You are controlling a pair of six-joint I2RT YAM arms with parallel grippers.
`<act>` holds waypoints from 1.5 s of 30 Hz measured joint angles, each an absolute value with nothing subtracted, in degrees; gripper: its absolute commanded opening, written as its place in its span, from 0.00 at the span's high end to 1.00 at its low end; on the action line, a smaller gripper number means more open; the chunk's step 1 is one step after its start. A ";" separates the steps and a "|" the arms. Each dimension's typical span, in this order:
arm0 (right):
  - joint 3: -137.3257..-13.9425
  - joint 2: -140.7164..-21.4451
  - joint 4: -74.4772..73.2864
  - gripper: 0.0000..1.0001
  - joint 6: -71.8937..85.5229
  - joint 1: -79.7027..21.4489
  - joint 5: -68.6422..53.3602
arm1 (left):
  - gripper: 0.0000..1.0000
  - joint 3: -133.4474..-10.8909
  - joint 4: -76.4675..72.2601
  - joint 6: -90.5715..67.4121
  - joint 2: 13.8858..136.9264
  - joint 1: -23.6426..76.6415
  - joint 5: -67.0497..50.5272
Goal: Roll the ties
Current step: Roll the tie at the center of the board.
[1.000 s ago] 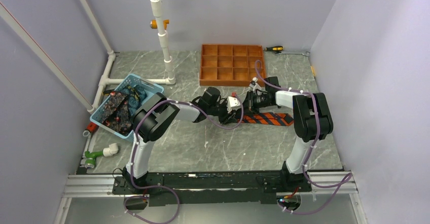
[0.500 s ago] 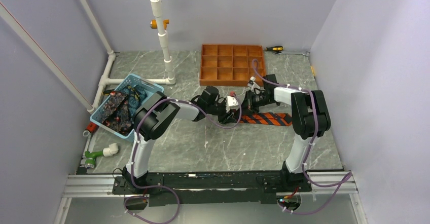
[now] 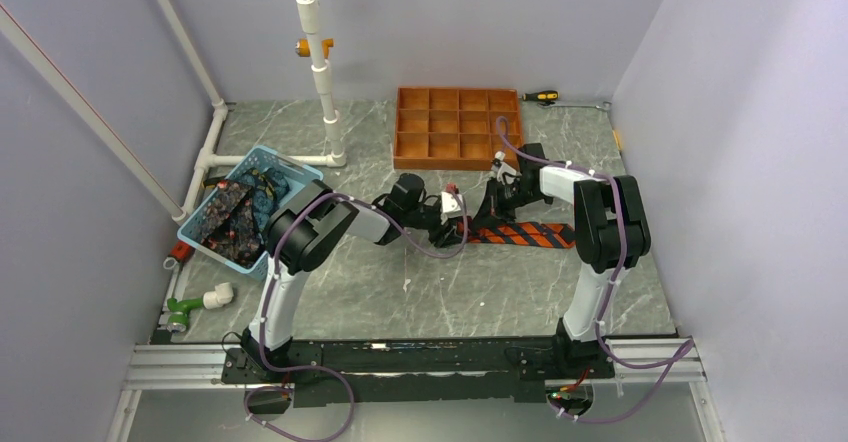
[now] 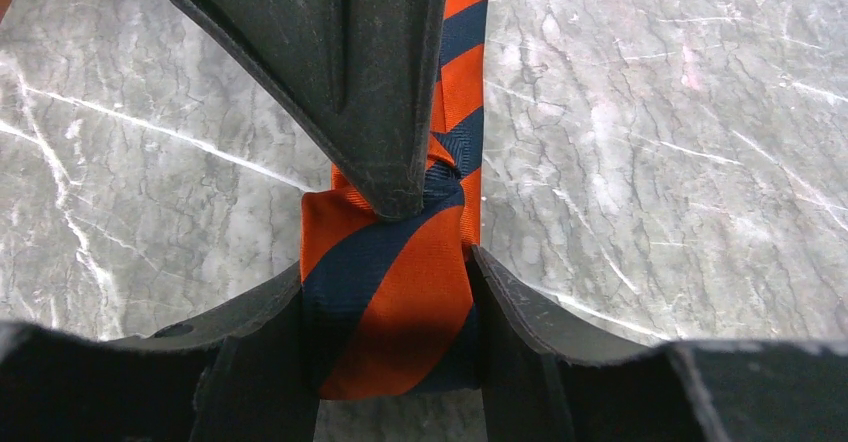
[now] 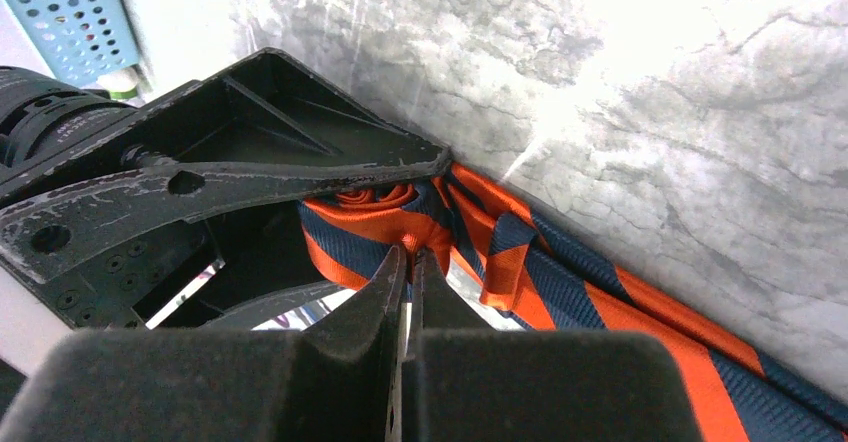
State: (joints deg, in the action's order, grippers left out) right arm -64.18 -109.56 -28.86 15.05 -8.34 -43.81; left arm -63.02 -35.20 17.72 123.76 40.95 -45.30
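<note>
The striped tie (image 3: 527, 234), orange and dark diagonal bands, lies flat on the marble table right of centre. Its left end is wound into a small roll (image 4: 385, 302). My left gripper (image 4: 385, 274) is part open around that roll, one finger on each side. My right gripper (image 5: 405, 260) is shut, its tips pinching the tie's fabric at the roll (image 5: 375, 212) from above. It shows in the left wrist view as dark fingers (image 4: 340, 72) pressing on the roll's top. In the top view both grippers meet at the tie's left end (image 3: 468, 224). More dark patterned ties (image 3: 226, 217) lie in the blue basket.
The blue basket (image 3: 290, 174) stands at the left. An orange-brown gridded tray (image 3: 455, 127) sits just behind the grippers, with a screwdriver (image 3: 540, 96) to the right of it. White pipes (image 3: 322, 72) rise at the back left, and a green fitting (image 3: 183, 308) lies at the left edge.
Both grippers have shifted slightly left and away from me with the tie's rolled end between them. The flat part of the tie has stayed in place.
</note>
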 measured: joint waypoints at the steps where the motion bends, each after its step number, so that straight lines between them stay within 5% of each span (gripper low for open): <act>1: -64.34 -109.56 -29.15 1.00 14.96 -8.38 -43.38 | 0.46 -62.61 -36.29 17.47 123.85 40.95 -45.34; 10: -65.19 -109.78 -30.61 1.00 13.78 -8.82 -40.18 | 0.52 -63.05 -40.12 13.47 125.49 40.71 -46.37; 15: -65.25 -110.15 -30.81 1.00 12.45 -8.82 -40.01 | 0.90 -64.05 -37.43 14.17 125.36 40.93 -45.82; 18: -65.95 -110.67 -31.62 0.94 10.90 -8.82 -40.58 | 0.99 -64.75 -31.66 18.37 123.61 41.71 -43.38; 30: -66.30 -109.30 -38.26 0.41 1.13 -6.48 -43.68 | 1.00 -68.42 -13.13 31.53 119.20 44.62 -34.54; 36: -61.56 -105.14 -37.08 0.41 4.91 -5.61 -49.17 | 1.00 -70.35 -8.93 33.95 119.20 45.34 -32.99; 45: -60.07 -107.26 -29.26 0.56 13.26 -6.48 -52.64 | 1.00 -70.19 -8.56 35.88 118.96 45.84 -32.49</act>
